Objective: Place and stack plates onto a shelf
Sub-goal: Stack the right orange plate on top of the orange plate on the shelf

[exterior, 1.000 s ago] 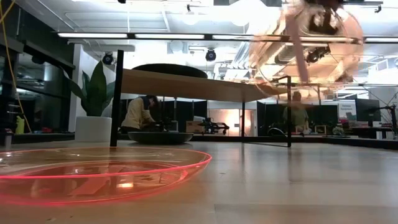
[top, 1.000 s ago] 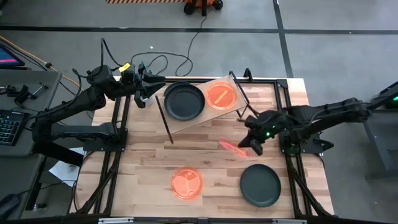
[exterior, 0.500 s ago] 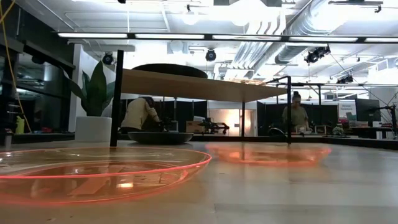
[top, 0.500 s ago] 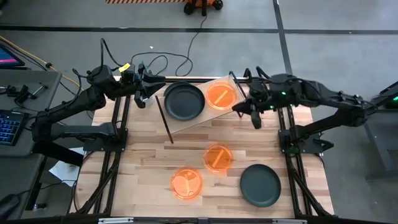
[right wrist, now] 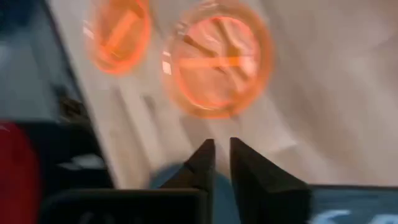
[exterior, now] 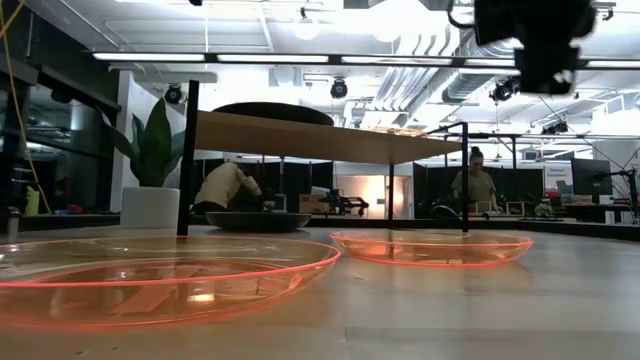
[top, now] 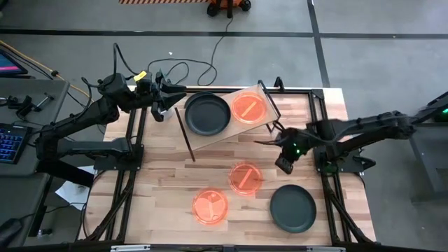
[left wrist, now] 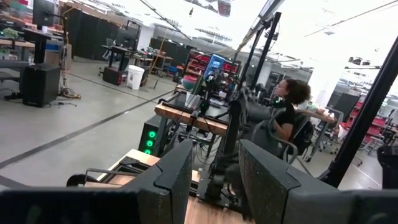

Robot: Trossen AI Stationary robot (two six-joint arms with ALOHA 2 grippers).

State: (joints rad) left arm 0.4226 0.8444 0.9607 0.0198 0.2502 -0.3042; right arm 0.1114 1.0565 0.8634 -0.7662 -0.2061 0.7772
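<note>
The shelf (top: pixel 227 133) stands at the far middle of the table, carrying a black plate (top: pixel 207 114) and an orange plate (top: pixel 248 108) side by side. Two more orange plates lie flat on the tabletop, one mid-table (top: pixel 245 178) (exterior: pixel 430 247) (right wrist: pixel 217 59) and one nearer (top: pixel 210 206) (exterior: pixel 170 275) (right wrist: pixel 118 28). A second black plate (top: pixel 292 208) rests near the right front. My right gripper (top: pixel 283 162) (right wrist: pixel 219 146) hovers above the table, right of the mid-table orange plate, fingers a narrow gap apart with nothing between them. My left gripper (top: pixel 166 101) (left wrist: pixel 216 168) waits open at the far left.
Black frame rails (top: pixel 322 161) run along both sides of the table. Cables (top: pixel 203 66) trail off the far edge. The shelf's thin black legs (top: pixel 186 143) stick out toward the table's middle. Bare wood lies between shelf and loose plates. People sit in the room behind.
A second ago my right gripper held an orange plate on edge above the table. It let go, and the plate now lies flat mid-table. The arm swung to the far edge beside the shelf, then came back toward the near side, right of that plate.
</note>
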